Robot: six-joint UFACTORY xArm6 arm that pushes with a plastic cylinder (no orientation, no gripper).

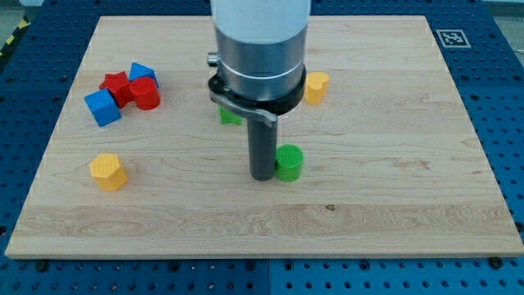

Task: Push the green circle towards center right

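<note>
My tip sits touching the green circle on its left, no gripper here, so a steady straight push rightward across the surface should work.

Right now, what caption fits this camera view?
My tip sits against the green circle from the view's left, mid-board, set to push it rightward.
</note>
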